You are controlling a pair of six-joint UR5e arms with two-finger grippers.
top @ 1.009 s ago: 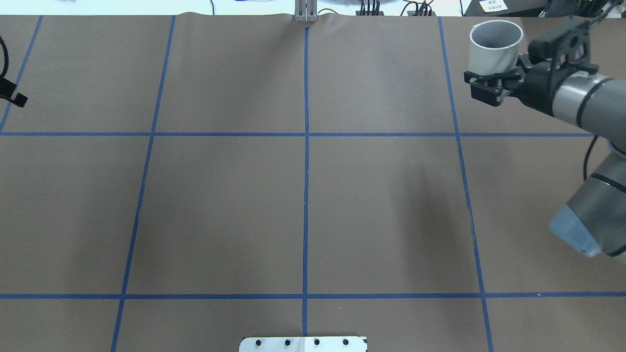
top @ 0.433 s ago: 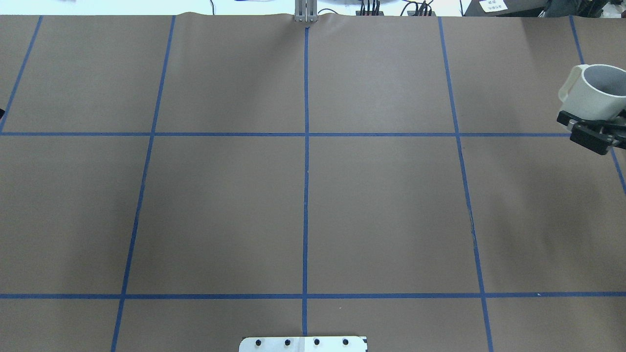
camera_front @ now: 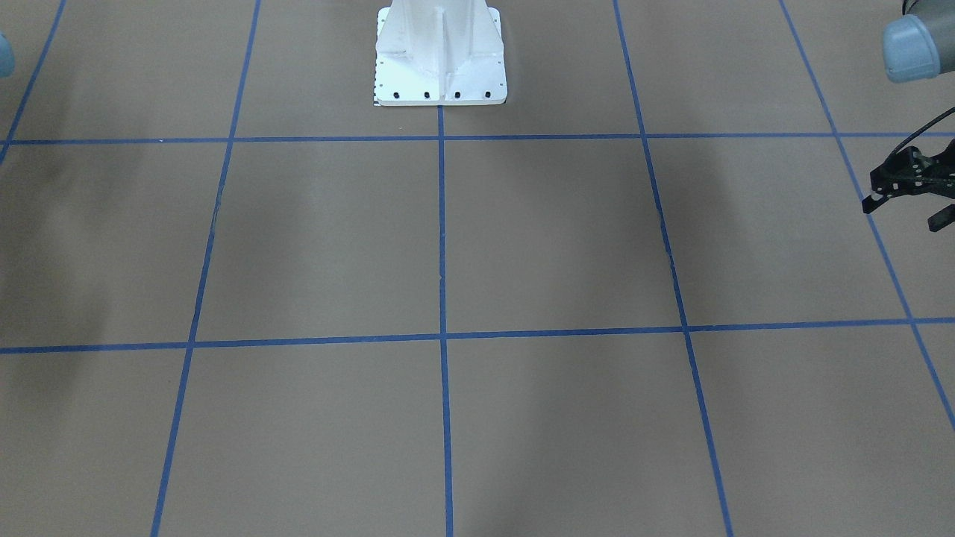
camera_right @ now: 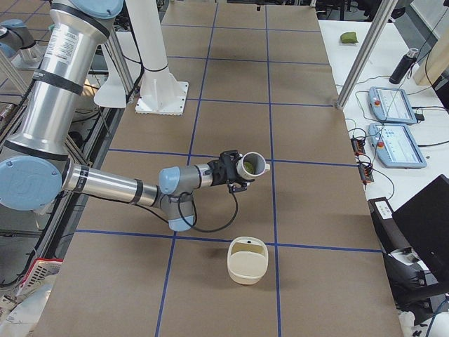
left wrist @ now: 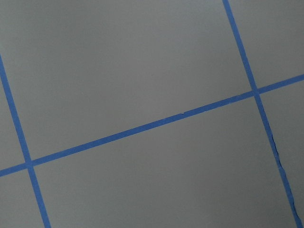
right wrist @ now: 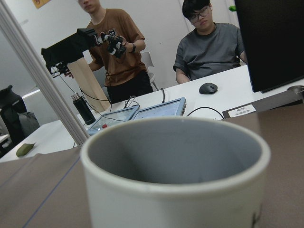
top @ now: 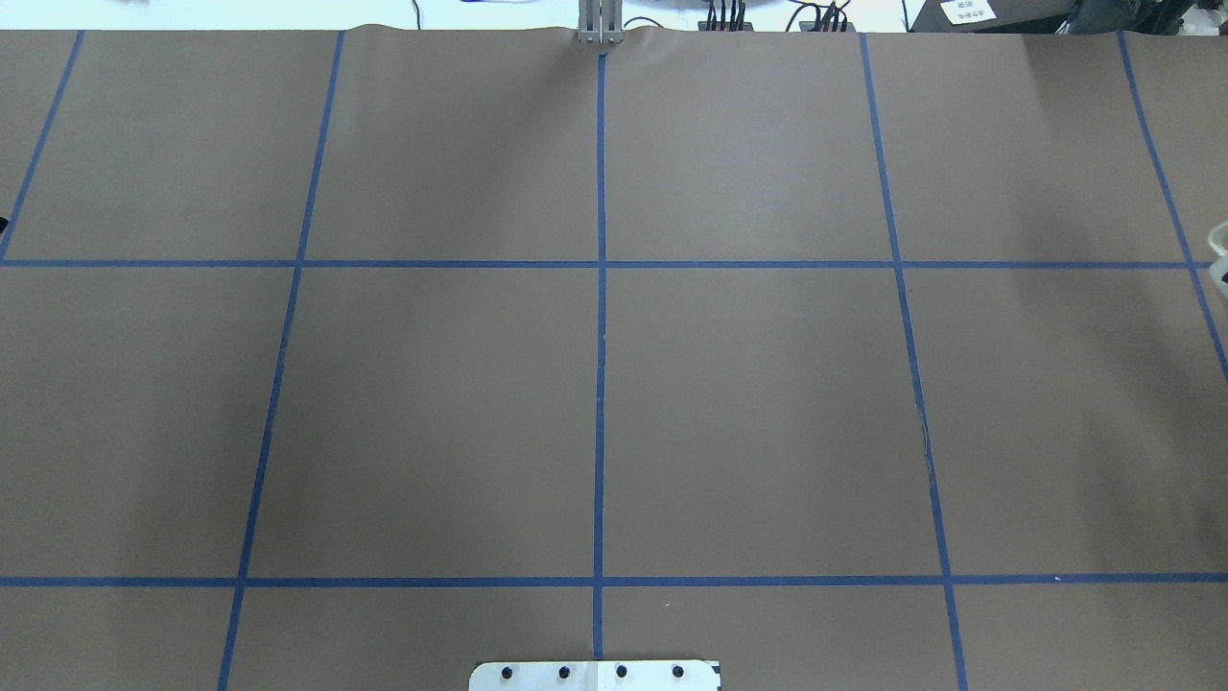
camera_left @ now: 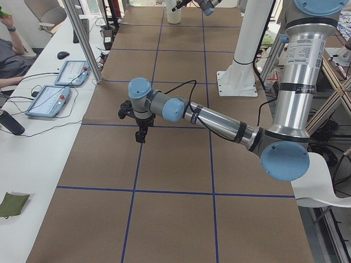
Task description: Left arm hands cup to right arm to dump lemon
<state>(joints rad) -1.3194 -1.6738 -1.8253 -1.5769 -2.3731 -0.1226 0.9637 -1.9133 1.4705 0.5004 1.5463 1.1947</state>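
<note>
The white cup (camera_right: 252,165) is in my right gripper (camera_right: 235,170), lifted off the table and tipped with its mouth towards the table's right end. The dull yellow lemon (camera_right: 248,166) shows inside it. In the right wrist view the cup (right wrist: 175,190) fills the lower frame; its inside looks grey and the lemon is hidden. Only a sliver of the cup (top: 1220,254) shows at the overhead view's right edge. My left gripper (camera_front: 903,212) is open and empty, high over the table's left end, and also shows in the exterior left view (camera_left: 141,129).
A cream container (camera_right: 248,261) stands on the table beyond the cup, near the right end. The white robot base (camera_front: 440,60) is at the table's near edge, in the middle. Two people and tablets are at the side bench (right wrist: 156,109).
My right arm has carried the cup to the right and nearer the robot, almost out of the overhead view. The left gripper has slipped off that view's left edge.
</note>
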